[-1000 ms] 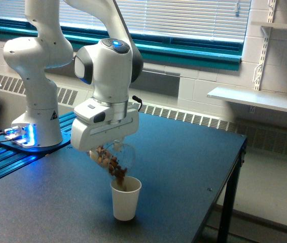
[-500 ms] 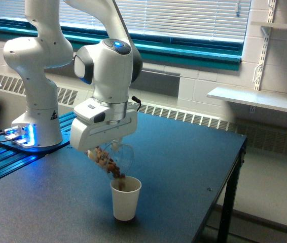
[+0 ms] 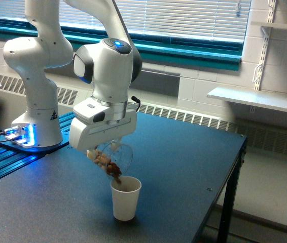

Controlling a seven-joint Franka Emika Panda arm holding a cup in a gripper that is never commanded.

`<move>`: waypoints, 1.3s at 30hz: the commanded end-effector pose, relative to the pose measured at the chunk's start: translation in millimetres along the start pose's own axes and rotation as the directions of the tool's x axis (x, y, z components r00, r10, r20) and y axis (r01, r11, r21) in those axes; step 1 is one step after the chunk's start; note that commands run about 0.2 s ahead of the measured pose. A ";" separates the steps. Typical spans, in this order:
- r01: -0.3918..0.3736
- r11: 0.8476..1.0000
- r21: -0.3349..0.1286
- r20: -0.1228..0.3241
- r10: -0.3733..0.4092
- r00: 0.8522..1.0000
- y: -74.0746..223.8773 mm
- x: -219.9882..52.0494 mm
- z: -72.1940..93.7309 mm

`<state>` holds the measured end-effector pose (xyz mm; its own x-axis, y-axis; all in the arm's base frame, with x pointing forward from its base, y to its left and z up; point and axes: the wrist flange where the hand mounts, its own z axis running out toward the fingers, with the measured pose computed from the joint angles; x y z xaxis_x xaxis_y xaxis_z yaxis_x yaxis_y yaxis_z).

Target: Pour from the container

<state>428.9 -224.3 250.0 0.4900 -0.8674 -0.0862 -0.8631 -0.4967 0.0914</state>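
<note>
The clear plastic container (image 3: 114,159) hangs tilted steeply, mouth down toward the exterior view's right, with brown and tan bits piled at its lip. My gripper (image 3: 105,148) is shut on the container, its fingers mostly hidden under the white hand. Directly below the lip stands a small white paper cup (image 3: 125,198) on the dark table (image 3: 184,167), upright, with brown bits showing inside its rim. Some bits are dropping from the lip into the cup.
The arm's white base (image 3: 34,116) stands on a blue-lit rail at the exterior view's left. The table's edge (image 3: 237,167) runs along the right. A white shelf (image 3: 257,98) juts from the wall behind, below the window blinds.
The hand and container have shifted slightly left and tipped a little further. Fewer bits remain in the container and the cup has filled more.
</note>
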 end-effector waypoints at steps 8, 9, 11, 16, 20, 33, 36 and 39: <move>-0.011 1.000 0.001 -0.017 0.011 1.000 -2.9 9.1 -13.0; -0.009 1.000 -0.002 -0.016 0.009 1.000 -2.7 9.1 -12.4; -0.007 1.000 -0.006 -0.013 0.007 1.000 -2.8 8.8 -11.6; -0.002 1.000 -0.008 -0.009 0.002 1.000 -4.1 7.7 -11.2; -0.001 1.000 -0.015 -0.003 0.001 1.000 -3.0 7.3 -10.6; 0.008 0.999 -0.039 0.009 -0.008 1.000 0.9 6.2 -10.7; 0.009 0.999 -0.041 0.009 -0.008 1.000 0.6 7.1 -11.7; 0.010 0.999 -0.050 0.008 -0.009 1.000 1.4 8.4 -11.4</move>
<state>432.9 -228.0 257.3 0.5041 -0.8579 -0.0995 -0.8483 -0.5135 0.1295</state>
